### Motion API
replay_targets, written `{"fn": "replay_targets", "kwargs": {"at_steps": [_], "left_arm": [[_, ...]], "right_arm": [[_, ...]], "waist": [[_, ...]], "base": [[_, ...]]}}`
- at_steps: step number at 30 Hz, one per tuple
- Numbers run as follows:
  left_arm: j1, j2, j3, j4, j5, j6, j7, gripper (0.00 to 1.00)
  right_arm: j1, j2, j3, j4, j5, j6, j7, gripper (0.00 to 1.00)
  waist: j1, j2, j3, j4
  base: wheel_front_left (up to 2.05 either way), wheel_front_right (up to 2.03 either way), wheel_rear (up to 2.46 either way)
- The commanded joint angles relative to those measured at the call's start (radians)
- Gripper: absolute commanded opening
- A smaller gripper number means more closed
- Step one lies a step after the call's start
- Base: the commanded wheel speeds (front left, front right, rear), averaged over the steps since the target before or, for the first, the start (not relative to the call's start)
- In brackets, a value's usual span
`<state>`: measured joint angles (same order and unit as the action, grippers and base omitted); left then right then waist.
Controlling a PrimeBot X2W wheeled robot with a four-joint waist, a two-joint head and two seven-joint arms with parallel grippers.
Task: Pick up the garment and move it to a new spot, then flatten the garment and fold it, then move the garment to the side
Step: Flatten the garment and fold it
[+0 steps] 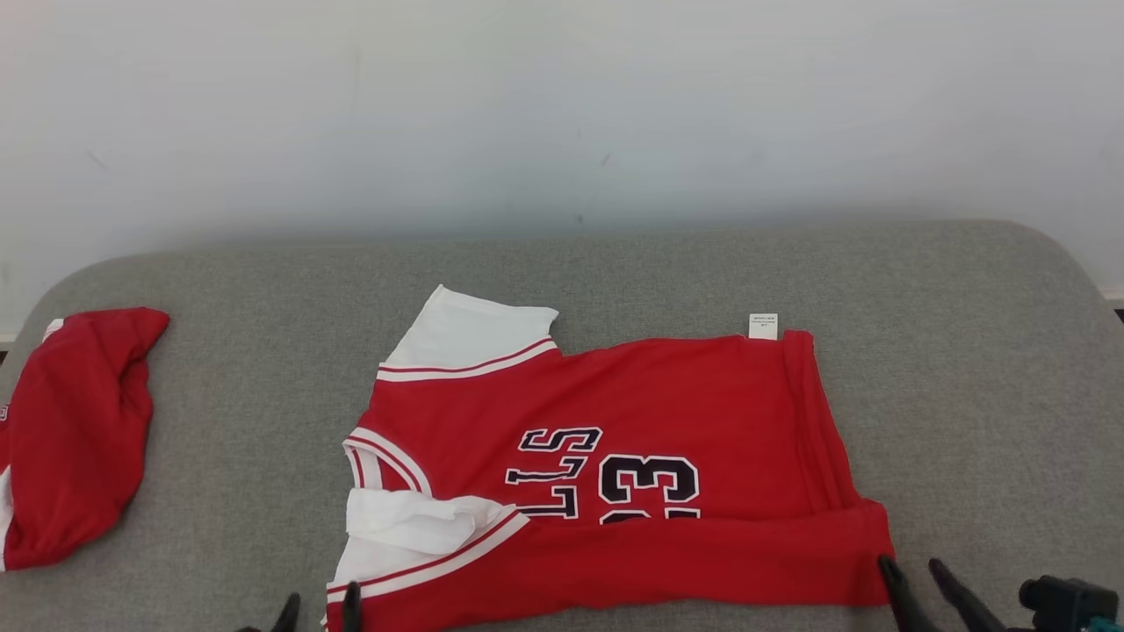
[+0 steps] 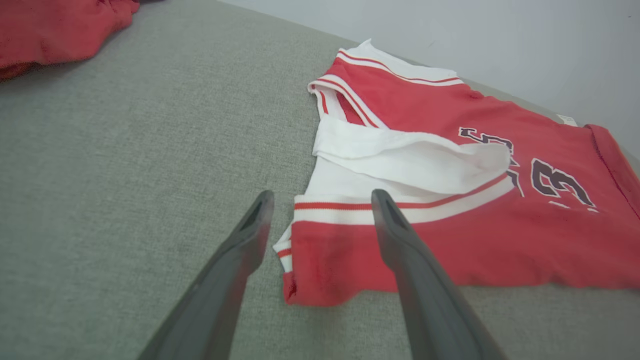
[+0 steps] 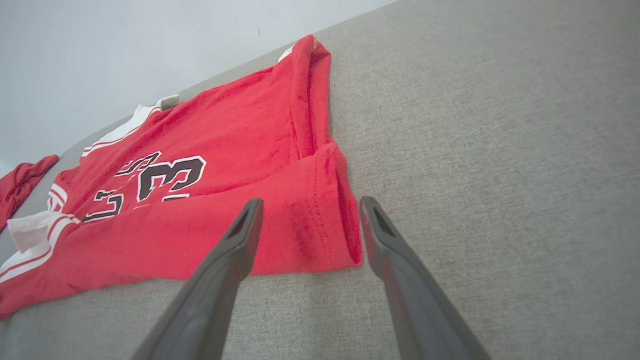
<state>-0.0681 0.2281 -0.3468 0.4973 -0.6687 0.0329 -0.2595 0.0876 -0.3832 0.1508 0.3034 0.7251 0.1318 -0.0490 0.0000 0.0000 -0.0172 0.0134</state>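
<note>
Your jersey (image 1: 615, 456) lies low centre in the frame, its lower strip folded up across the lettering. At its bottom corners your left gripper (image 1: 320, 597) and right gripper (image 1: 913, 566) stand spread, pinching nothing, probably so the fold settles. Another red garment (image 1: 79, 430) sits far left.

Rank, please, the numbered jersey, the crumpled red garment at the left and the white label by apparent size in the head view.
1. numbered jersey
2. crumpled red garment, partly cut off by the frame edge
3. white label
</note>
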Motion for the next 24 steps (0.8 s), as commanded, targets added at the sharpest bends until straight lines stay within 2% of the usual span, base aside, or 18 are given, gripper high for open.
{"fn": "replay_targets", "kwargs": {"at_steps": [1, 8, 15, 16, 24], "left_arm": [[0.002, 0.012, 0.025, -0.037, 0.036, 0.017, -0.007, 1.00], [0.051, 0.011, 0.155, -0.251, 0.221, 0.083, -0.006, 1.00], [0.091, 0.045, 0.174, -0.354, 0.389, 0.101, -0.006, 1.00], [0.105, 0.045, 0.180, -0.362, 0.405, 0.114, -0.006, 1.00], [0.179, 0.062, 0.258, -0.416, 0.372, 0.074, -0.006, 1.00]], "right_arm": [[-0.014, 0.010, -0.024, -0.018, -0.022, -0.002, -0.034, 1.00], [-0.027, 0.069, -0.119, -0.073, -0.121, -0.002, -0.147, 1.00], [-0.004, 0.108, -0.152, -0.128, -0.263, -0.002, -0.194, 1.00], [0.003, 0.116, -0.159, -0.136, -0.283, -0.002, -0.199, 1.00], [0.059, 0.182, -0.210, -0.181, -0.365, -0.002, -0.211, 1.00]], "waist": [[0.0000, 0.0000, -0.002, -0.002], [0.0000, 0.0000, -0.016, -0.008], [0.0000, 0.0000, -0.029, -0.009], [0.0000, 0.0000, -0.032, -0.009], [0.0000, 0.0000, -0.052, -0.004]], "base": [[0.00, 0.00, 0.00], [0.00, 0.00, 0.00], [0.00, 0.00, 0.00], [0.00, 0.00, 0.00], [0.00, 0.00, 0.00]]}}
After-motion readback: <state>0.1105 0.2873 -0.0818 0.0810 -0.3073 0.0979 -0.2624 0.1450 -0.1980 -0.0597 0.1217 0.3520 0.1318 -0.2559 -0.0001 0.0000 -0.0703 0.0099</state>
